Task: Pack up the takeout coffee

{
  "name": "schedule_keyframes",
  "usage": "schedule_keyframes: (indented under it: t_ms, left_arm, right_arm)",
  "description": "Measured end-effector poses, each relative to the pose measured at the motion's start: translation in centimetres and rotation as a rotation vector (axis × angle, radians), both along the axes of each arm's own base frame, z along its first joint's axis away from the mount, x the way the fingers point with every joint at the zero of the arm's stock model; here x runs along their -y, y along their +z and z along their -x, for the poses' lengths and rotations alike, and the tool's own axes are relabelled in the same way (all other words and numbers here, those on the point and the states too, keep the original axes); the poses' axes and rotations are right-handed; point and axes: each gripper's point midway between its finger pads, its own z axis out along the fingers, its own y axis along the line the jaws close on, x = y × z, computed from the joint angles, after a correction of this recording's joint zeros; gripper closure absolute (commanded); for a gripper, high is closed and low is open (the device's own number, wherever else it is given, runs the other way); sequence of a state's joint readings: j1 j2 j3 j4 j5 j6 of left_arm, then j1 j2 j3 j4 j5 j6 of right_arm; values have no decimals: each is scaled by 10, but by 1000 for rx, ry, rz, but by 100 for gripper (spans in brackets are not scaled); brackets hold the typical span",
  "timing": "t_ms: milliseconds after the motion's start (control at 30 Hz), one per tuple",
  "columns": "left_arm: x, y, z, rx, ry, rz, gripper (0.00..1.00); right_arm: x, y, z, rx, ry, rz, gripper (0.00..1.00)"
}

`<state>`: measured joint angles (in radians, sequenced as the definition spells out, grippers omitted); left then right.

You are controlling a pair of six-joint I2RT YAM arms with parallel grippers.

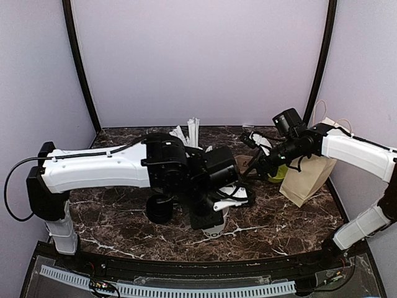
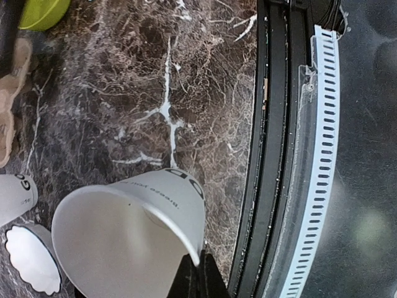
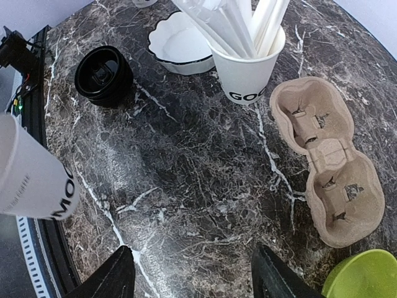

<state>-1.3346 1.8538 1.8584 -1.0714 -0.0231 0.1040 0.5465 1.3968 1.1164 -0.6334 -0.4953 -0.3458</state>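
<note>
Left jaws: closed thin on the rim of the cup, pinching its paper wall.
Cup: hangs tilted from those jaws above the counter, with its mouth open and no lid on it.
Right jaws: spread wide with nothing between them, poised over bare counter.
Carrier: ahead of the right jaws and off to their right, lying flat with both wells empty.
Lids: a black stack ahead of the right jaws and well to their left.
Bag: beside the right arm, back from its jaws.
Step, as I judge it: stand the cup upright so it can take a lid and go into a carrier well.
Doing it well: a rim pinch is a slight hold and paper flexes. Turn the wrist slowly until the base is level, then lower until the base sits flat before letting go. The right jaws could steady the cup low on its body.
Risk: the cup may swing or slip. A creased rim may not take a lid.
</note>
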Motion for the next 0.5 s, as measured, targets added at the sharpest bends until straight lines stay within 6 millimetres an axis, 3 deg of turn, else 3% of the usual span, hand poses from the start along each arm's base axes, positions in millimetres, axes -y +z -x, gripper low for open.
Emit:
schedule_keyframes:
  t_ms: [233, 367, 500]
  left_arm:
    - [27, -60, -9, 58, -52, -95, 100]
    - [36, -70, -15, 84, -58, -93, 100]
    - [46, -67, -20, 116, -59, -53, 91]
  right_arm:
    - [-1, 15, -27, 34, -77, -1, 35]
    - [0, 13, -28, 24, -86, -1, 35]
    - [-1, 13, -29, 21, -87, 0, 35]
